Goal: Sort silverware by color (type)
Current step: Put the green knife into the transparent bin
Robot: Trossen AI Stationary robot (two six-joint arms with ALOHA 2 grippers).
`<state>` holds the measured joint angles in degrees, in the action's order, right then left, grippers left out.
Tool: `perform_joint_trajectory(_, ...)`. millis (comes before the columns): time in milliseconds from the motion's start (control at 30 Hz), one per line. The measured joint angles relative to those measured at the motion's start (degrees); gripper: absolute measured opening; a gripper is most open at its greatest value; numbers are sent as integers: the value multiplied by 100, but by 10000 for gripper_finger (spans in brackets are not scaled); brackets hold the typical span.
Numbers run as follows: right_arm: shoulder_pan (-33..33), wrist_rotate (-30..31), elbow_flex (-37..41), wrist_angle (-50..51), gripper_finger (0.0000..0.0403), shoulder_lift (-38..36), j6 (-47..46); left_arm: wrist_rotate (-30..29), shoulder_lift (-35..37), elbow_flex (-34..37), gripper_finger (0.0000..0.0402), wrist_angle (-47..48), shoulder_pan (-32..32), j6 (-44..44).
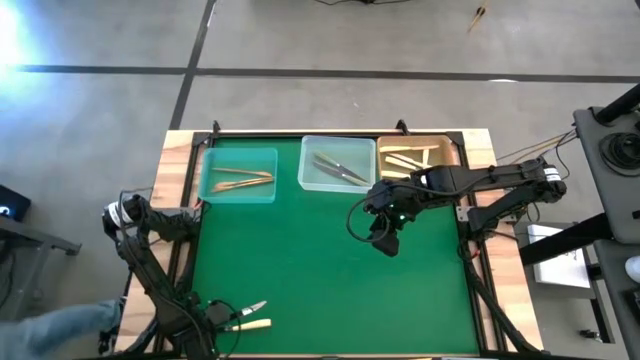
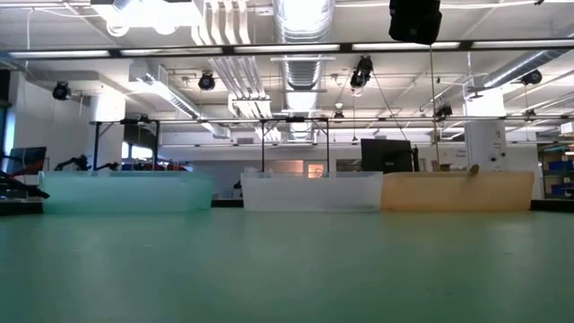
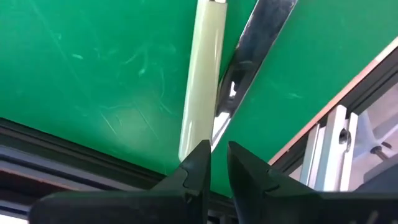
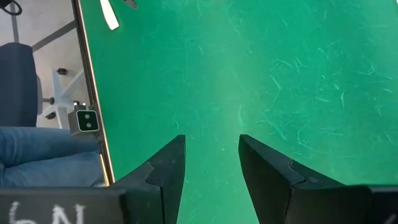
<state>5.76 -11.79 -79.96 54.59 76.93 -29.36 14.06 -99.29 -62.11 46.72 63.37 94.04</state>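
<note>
Left gripper [image 3: 216, 163], at the table's near left edge, is nearly shut and empty over a silver piece [image 3: 249, 62] beside a cream piece [image 3: 202, 74]; right gripper [image 4: 211, 158], jaws parted and empty, hangs over the green mat [image 1: 300, 260] right of centre.

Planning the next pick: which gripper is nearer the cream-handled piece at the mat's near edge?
Left. The left gripper sits right at the cream-handled piece; the right gripper hangs mid-mat, below the trays.
</note>
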Motion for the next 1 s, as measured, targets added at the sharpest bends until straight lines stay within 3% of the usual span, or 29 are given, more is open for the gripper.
perform_joint_trajectory(267,0,-2,0,0,141,0,0,21,-282,4,36,-32,22,147)
perform_joint_trajectory(400,0,-7,0,2,141,0,-1,351,-503,-26,38,-3,9,154)
perform_joint_trajectory(533,0,-12,0,0,141,0,-2,671,-700,-35,51,29,9,98)
perform_joint_trajectory(1000,0,10,0,-4,141,0,39,862,-809,-26,82,109,-52,96)
